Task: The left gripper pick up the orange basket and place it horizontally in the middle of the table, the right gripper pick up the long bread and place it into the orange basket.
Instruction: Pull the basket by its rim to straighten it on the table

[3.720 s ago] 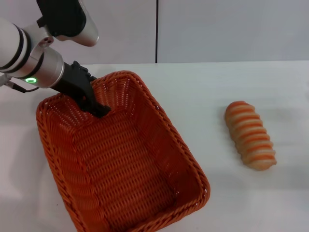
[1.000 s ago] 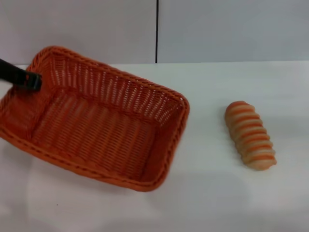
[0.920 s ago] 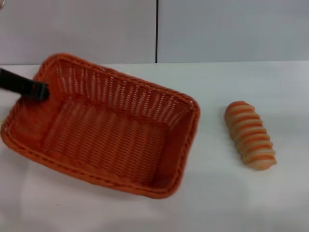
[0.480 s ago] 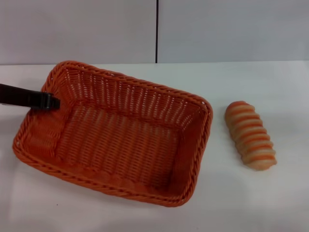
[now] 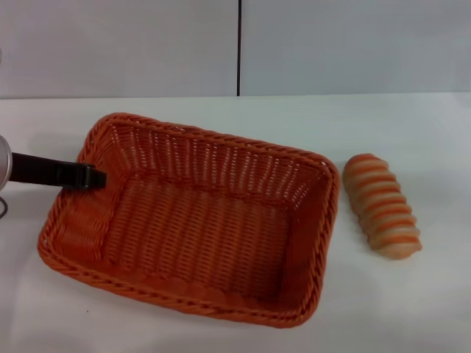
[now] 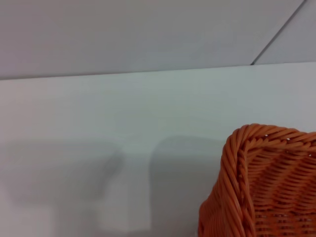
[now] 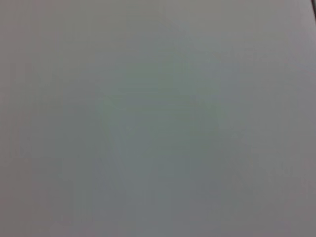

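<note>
The orange basket (image 5: 199, 220) lies lengthwise across the white table (image 5: 412, 125) in the head view, its right end close to the long bread (image 5: 381, 204) but apart from it. My left gripper (image 5: 92, 177) reaches in from the left on a slim black rod, shut on the rim of the basket's left short wall. In the left wrist view a braided corner of the orange basket (image 6: 261, 182) shows against the table (image 6: 98, 113). The bread is a ridged tan loaf lying on the tabletop at the right. The right gripper is out of view, and its wrist view shows only a blank pale surface.
A grey wall with a dark vertical seam (image 5: 239, 48) stands behind the table. White tabletop stretches behind the basket and to the right of the bread.
The basket has travelled to the right and turned from a slanted pose to lie level across the table, carried along by my left gripper. The bread has stayed put.
</note>
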You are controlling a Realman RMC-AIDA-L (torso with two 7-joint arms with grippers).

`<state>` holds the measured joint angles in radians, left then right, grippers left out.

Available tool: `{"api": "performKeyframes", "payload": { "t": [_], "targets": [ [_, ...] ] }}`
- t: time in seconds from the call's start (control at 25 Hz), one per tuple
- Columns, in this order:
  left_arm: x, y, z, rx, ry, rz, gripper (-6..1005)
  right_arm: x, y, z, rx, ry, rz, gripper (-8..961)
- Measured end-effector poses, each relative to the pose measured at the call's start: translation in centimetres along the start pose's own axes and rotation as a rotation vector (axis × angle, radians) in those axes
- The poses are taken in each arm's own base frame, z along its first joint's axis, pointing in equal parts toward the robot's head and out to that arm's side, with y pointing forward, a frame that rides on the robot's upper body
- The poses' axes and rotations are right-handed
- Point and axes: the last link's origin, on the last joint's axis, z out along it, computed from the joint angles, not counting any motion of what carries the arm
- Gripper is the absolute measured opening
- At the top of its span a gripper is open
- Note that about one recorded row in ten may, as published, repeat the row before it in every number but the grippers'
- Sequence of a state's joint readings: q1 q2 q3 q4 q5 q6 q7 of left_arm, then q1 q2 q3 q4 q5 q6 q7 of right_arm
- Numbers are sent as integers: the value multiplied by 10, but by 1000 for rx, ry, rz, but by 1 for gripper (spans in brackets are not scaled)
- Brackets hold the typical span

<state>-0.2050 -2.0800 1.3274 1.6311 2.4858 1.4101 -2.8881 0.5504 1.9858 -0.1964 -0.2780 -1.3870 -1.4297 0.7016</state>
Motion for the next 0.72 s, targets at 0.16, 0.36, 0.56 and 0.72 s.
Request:
{"api": "performKeyframes", "payload": {
  "t": [0.16, 0.36, 0.56, 0.72],
  "targets": [
    [-2, 4, 3, -16, 22, 0, 201, 0, 0, 1, -2, -1, 0, 637],
    [-1, 6, 9, -31, 39, -6, 212, 0, 0, 1, -1, -1, 1, 637],
    [-1, 8, 12, -56, 49, -18, 222, 2, 1, 0, 4, 1, 11, 637],
    [0, 15, 18, -82, 29, -1, 231, 4, 2, -2, 7, 5, 19, 637]
  ]
}}
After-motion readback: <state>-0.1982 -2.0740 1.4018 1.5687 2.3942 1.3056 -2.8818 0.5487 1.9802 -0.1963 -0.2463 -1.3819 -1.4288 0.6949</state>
